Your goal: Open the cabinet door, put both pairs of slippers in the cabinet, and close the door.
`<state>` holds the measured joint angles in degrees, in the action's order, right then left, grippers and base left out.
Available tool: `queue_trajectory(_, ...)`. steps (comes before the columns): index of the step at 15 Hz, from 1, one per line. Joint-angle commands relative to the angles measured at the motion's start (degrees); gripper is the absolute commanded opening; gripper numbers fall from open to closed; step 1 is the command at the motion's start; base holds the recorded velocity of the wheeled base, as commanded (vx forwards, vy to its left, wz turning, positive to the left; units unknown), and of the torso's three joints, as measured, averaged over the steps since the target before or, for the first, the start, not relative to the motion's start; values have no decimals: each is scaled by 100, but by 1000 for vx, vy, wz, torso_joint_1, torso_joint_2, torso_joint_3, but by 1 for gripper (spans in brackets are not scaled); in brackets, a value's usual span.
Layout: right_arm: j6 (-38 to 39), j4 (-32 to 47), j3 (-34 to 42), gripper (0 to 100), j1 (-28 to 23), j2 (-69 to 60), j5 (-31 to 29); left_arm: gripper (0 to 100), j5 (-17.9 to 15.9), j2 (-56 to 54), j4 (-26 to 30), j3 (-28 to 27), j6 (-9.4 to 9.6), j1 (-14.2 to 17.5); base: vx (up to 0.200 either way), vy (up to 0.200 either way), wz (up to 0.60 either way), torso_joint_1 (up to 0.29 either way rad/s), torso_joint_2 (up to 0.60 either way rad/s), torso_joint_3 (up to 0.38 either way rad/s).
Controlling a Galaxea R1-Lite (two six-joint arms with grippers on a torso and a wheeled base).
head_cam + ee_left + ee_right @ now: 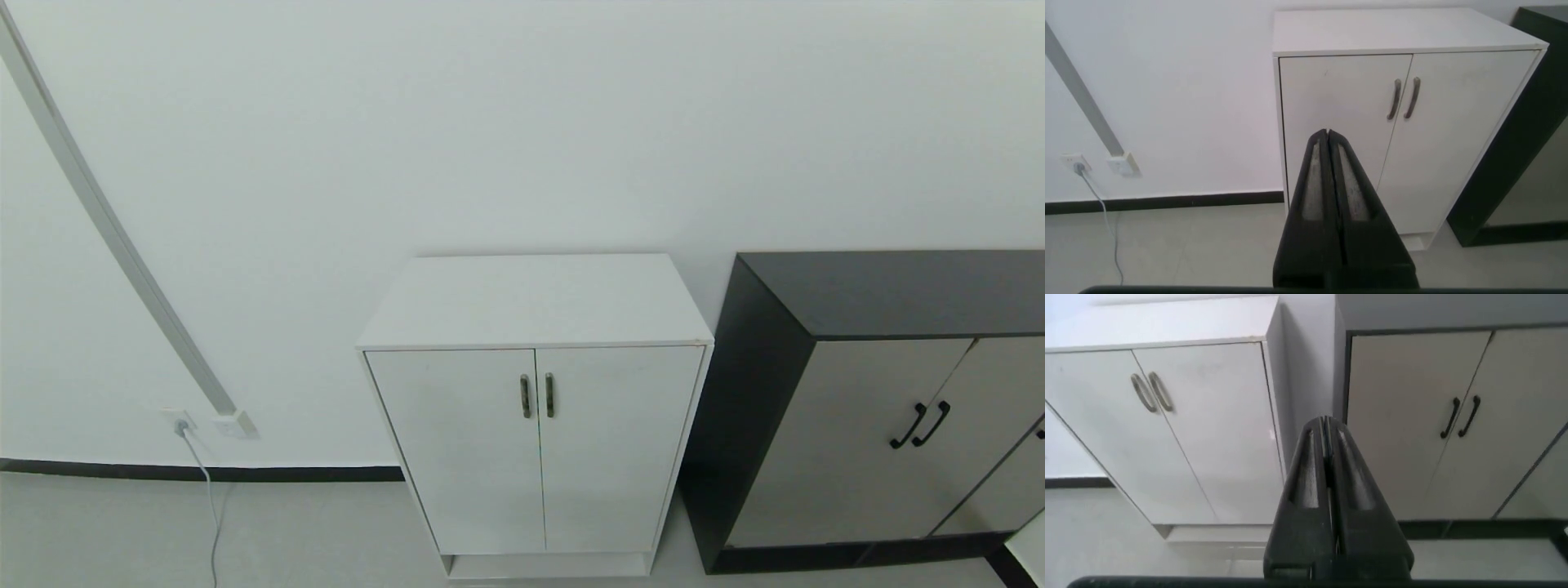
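Two grippers are showing fingers pressed fully together and are gripping nothing. The left gripper (1327,140) is pointing toward the white cabinet (531,302), well apart from it. The right gripper (1327,425) is pointing at the gap between that unit and the dark cabinet (849,441). The white cabinet's doors (612,449) are sitting flush, with the handles (536,395) meeting at centre. The dark cabinet is standing just beside it at 3 o'clock, and a wall socket (180,423) with a cable is sitting at 9 o'clock.
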<state>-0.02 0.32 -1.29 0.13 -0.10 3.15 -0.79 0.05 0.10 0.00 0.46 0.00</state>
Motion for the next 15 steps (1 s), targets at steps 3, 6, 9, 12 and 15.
queue_trajectory(3, -59, 3, 120, 0, 4, 36, 81, 0, -9, 4, -1, 0, -2, 0, 0, 0, 0, 0, 0, 0)
queue_trajectory(6, -103, 3, 112, 0, -40, 36, -121, 0, -9, 4, -1, 0, -2, 0, 0, 0, 0, 0, 0, 0)
queue_trajectory(9, -42, 3, 120, 0, -40, 27, -174, 0, 0, 4, -1, 0, -2, 0, 0, 0, 0, 0, 0, 0)
queue_trajectory(12, 389, -40, 129, 0, -31, 19, -244, 0, 0, 4, -1, 0, -11, 0, 0, 0, 0, 0, 0, 0)
queue_trajectory(15, 354, -40, 129, 0, -31, 19, -227, 0, 0, 4, -1, 0, -11, 0, 0, 0, 0, 0, 0, 0)
